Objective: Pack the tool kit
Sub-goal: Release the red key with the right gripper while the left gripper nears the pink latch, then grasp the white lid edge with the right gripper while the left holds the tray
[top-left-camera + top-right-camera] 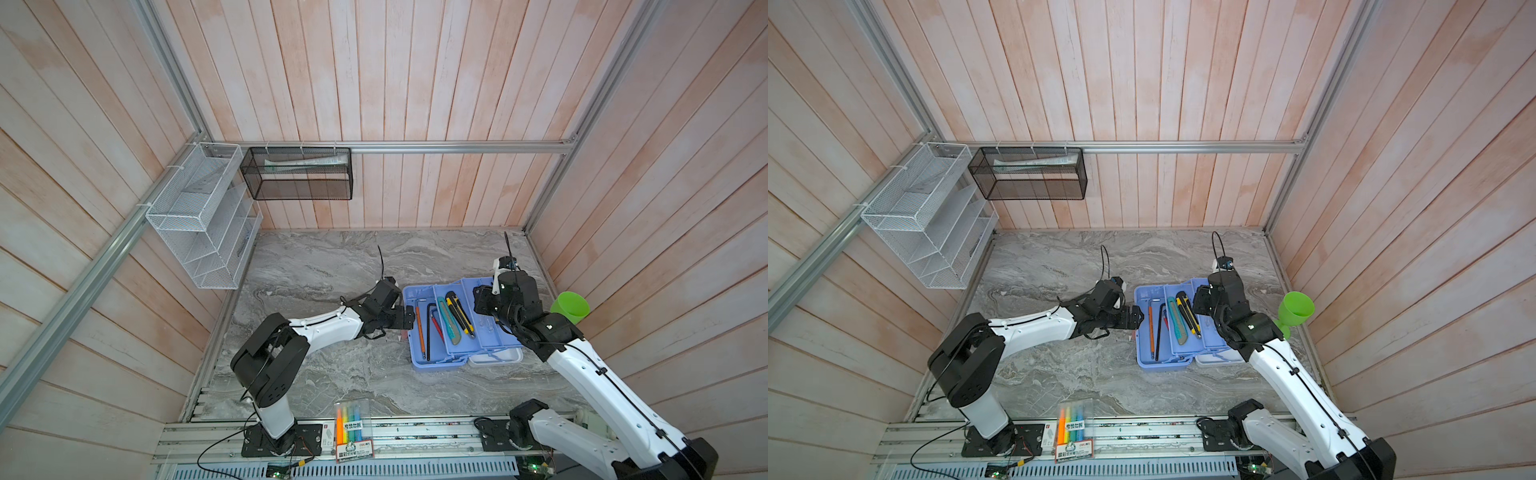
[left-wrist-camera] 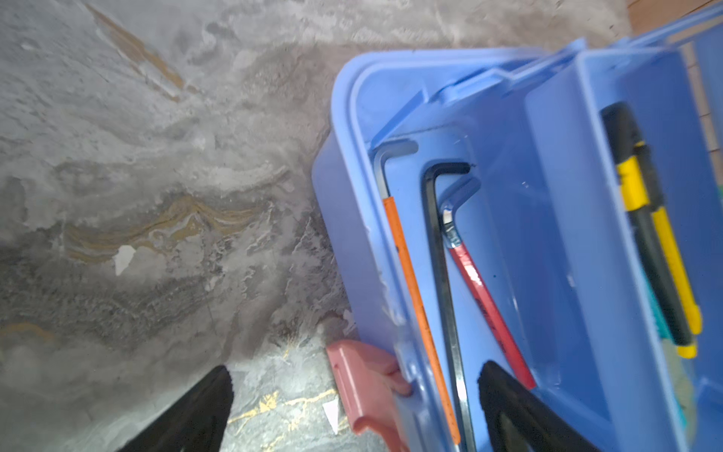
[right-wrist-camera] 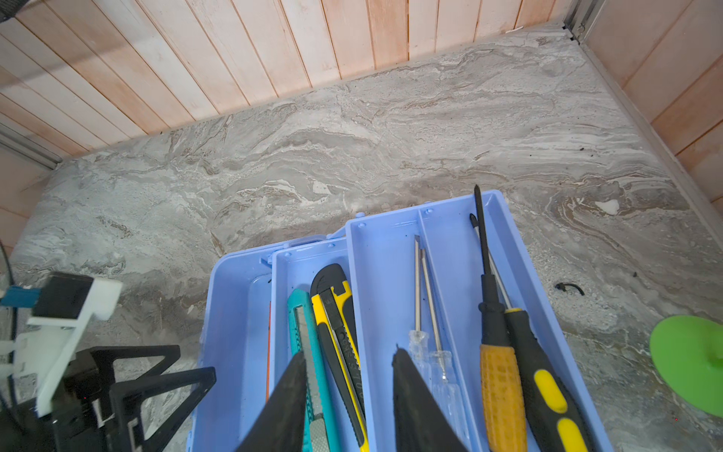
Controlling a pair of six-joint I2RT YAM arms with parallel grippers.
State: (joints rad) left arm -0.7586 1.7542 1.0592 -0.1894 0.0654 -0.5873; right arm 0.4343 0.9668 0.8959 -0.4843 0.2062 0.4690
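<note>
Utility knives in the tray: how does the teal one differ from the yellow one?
The teal knife is slimmer, the yellow knife chunkier. The teal knife shows a metal strip along its body; the yellow knife has black grip panels. Both lie flat, side by side, in one blue tray.

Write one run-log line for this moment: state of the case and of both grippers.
case: open | left gripper: open, astride case wall | right gripper: open, above yellow knife in tray
</note>
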